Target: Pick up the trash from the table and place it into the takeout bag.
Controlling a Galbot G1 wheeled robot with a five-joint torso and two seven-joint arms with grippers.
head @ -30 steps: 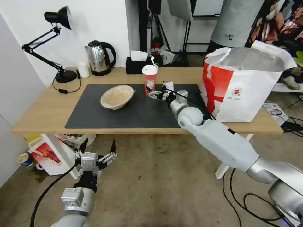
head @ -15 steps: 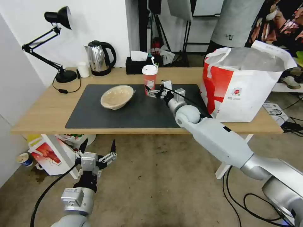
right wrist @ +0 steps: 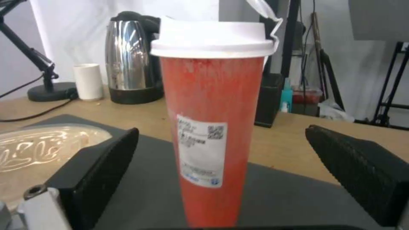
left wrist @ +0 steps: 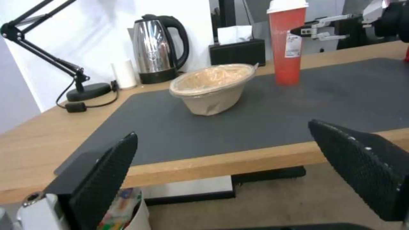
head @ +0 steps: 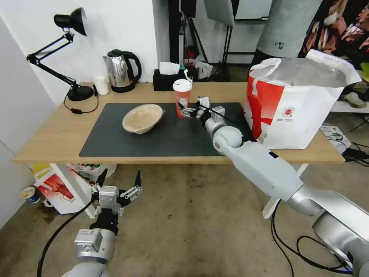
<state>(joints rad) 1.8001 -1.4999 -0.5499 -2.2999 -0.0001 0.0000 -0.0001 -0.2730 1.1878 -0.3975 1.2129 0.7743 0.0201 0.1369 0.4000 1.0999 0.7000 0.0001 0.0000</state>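
behind the table (head: 57, 142) stands a white wall, with a black desk lamp (head: 71, 23), a shiny kettle (head: 121, 71), a small white cup (head: 101, 84) and a black tissue box (head: 168, 79) lined up along the back edge. on the table lies a big dark grey mat (head: 161, 138). the red drink cup (head: 182, 98) with its white lid stands upright near the back of the mat. the beige bowl (head: 142, 117) sits on the mat too, apart from the cup, on the robot's left of it. the big white takeout bag (head: 300, 104) with the red pattern stands on the right end of the table, its top open

the right pincer (head: 189, 110) reaches over the mat and is right at the cup – in the right wrist view the cup (right wrist: 212, 127) stands between the two black fingers (right wrist: 102, 166), which are spread wide and not touching it. it holds nothing

the left pincer (head: 119, 179) hangs low in front of the table, below its edge, over the floor – its fingers (left wrist: 106, 172) are wide open and it holds nothing
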